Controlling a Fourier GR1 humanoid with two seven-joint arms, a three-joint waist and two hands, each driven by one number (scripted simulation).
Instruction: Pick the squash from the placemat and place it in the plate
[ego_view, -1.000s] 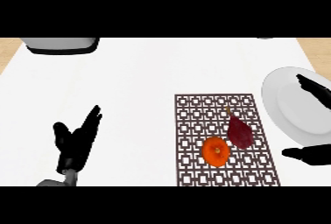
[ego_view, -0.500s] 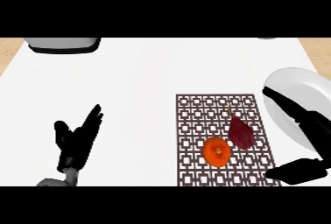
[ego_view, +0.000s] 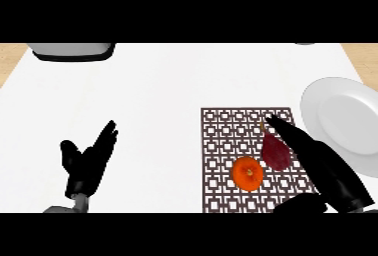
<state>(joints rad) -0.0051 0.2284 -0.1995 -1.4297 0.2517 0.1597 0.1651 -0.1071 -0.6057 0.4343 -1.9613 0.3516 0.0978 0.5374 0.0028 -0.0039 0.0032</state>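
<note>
The right hand (ego_view: 325, 170), matte black with long straight fingers and the thumb spread apart at the lower edge, is lying open over the right side of the placemat (ego_view: 225, 150), gripping nothing. Its fingertips are pointing up and left, reaching just beside the stem end of the squash (ego_view: 275, 151), though whether they are touching it cannot be told. The squash, a smooth, dark red, teardrop-shaped fruit with a thin stalk at its narrow top, is resting on the placemat, toward its right half. Just below and to the left of it, a round, glossy orange fruit (ego_view: 248, 173) is sitting on the same mat, close to the squash but apart from the hand.

The placemat is a flat brown rectangle cut into an open lattice of squares, the white bench (ego_view: 162, 90) showing through its holes. Well to the left, the left hand (ego_view: 87, 160) is resting open at the lower edge, fingers straight and angled upward, holding nothing.

Farther back on the right, the plate (ego_view: 341, 120), plain white, smooth and round with a shallow rim, is standing beside the mat, nothing on it. At the far left corner of the bench, a grey, rounded object with a dark base (ego_view: 72, 50) is showing only partly.
</note>
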